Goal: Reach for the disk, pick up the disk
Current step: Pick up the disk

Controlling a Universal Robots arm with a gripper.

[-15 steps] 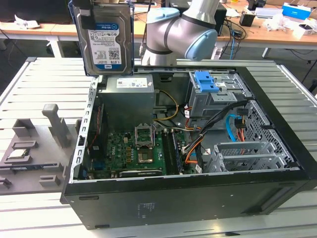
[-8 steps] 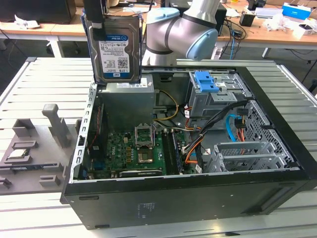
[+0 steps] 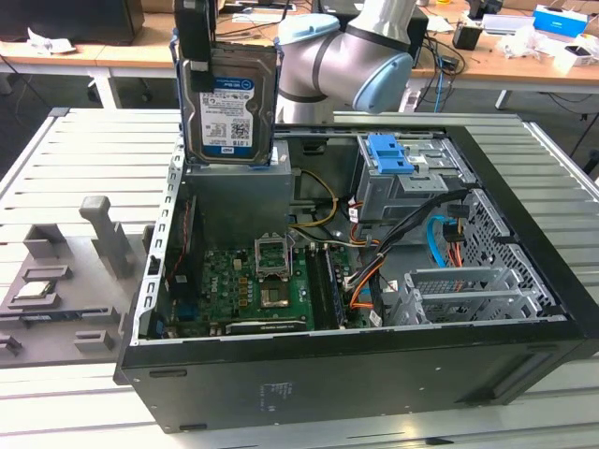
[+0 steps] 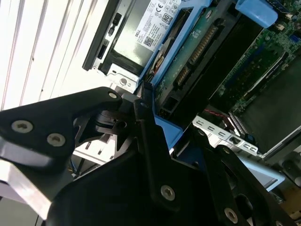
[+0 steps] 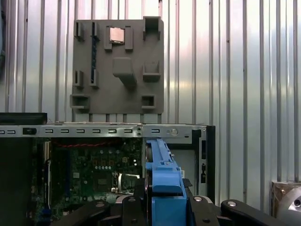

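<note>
The arm (image 3: 351,56) is bent at its elbow; its gripper (image 3: 198,42) points downward, fingers (image 5: 140,197) clamped on the disk (image 3: 227,108).

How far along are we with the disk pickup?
Reach and grasp look done: the hand is shut on the hard drive at its blue-railed edge. In hand: the drive stands upright above the open computer case, its lower edge close to the grey power supply. Left: I cannot tell whether it hangs fully clear, so the lift may not be finished.
</note>
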